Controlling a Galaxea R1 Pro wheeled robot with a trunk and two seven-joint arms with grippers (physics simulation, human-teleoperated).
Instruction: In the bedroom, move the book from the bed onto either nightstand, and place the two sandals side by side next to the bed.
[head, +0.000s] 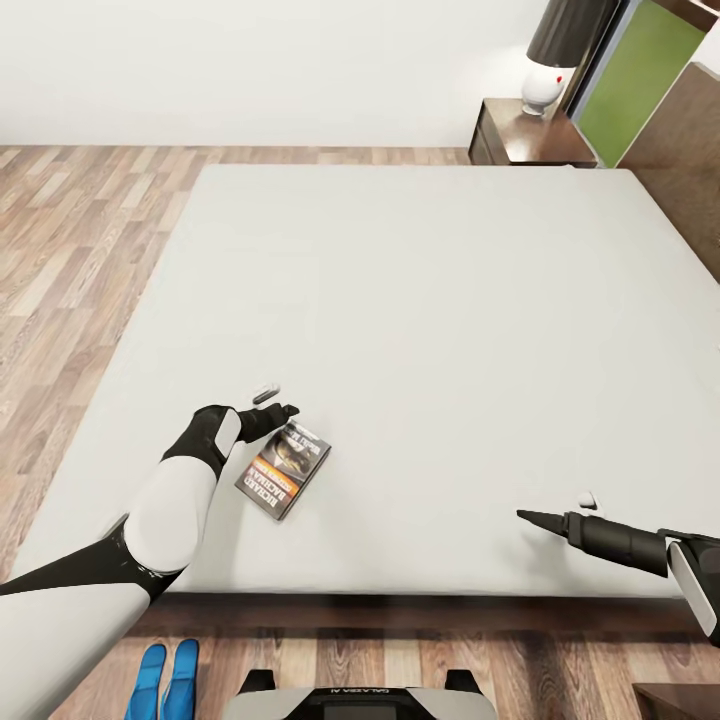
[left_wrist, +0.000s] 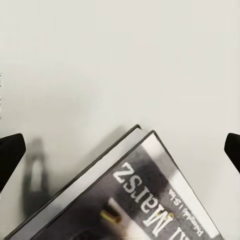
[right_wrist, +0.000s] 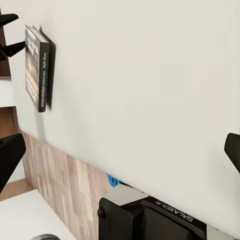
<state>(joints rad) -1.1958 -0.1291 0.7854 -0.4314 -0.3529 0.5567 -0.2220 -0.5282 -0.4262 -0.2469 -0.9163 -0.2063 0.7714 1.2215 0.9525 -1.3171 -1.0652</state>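
1. Left gripper (head: 272, 402): jaws apart, nothing between them. It hovers low over the mattress, just beyond the far corner of the book. In the left wrist view the two dark fingertips (left_wrist: 11, 150) stand at either edge, with the book's corner between and below them.
2. Right gripper (head: 560, 512): jaws apart, empty. It is held over the near right part of the mattress, well apart from the book.
3. Book (head: 284, 468): lies flat on the mattress near the closer long edge, cover up, turned at a slant. Orange band and white lettering show. It is touched by neither gripper.
4. Bed (head: 430, 300): smooth light-grey mattress; dark frame edge shows along the near side.
5. Sandals (head: 168, 680): a bright blue pair, side by side on the wood floor, just off the near side of the bed, below the left arm.
6. Nightstand (head: 520, 135): dark brown, at the far right corner of the bed, against the white wall.
7. Lamp (head: 552, 60): white base, dark shade, standing on the nightstand.
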